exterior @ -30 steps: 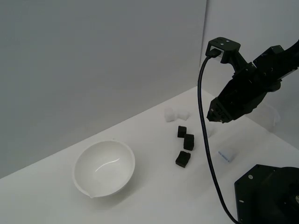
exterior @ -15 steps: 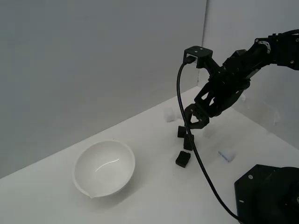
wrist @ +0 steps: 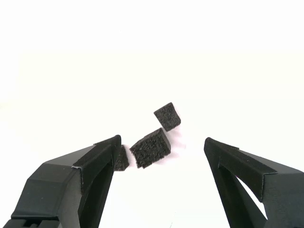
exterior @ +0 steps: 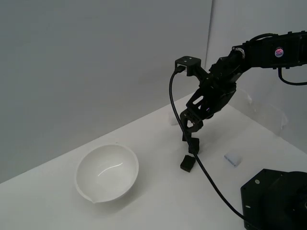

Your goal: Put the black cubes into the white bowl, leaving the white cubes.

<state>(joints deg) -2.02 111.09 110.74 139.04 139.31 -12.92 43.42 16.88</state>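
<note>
A plain grey wall [exterior: 96, 67] fills the far side of the scene, smooth and matte. Toward the exterior view's right it meets a second, paler wall panel [exterior: 230, 24] at a thin vertical seam. Below them lies a flat white tabletop [exterior: 153, 201], whose far edge runs on a slant, rising from the near left up to the far right. The light is soft and even, leaving only faint shadows on the surface. In the wrist view the same white surface [wrist: 152, 47] looks bright and nearly washed out.
</note>
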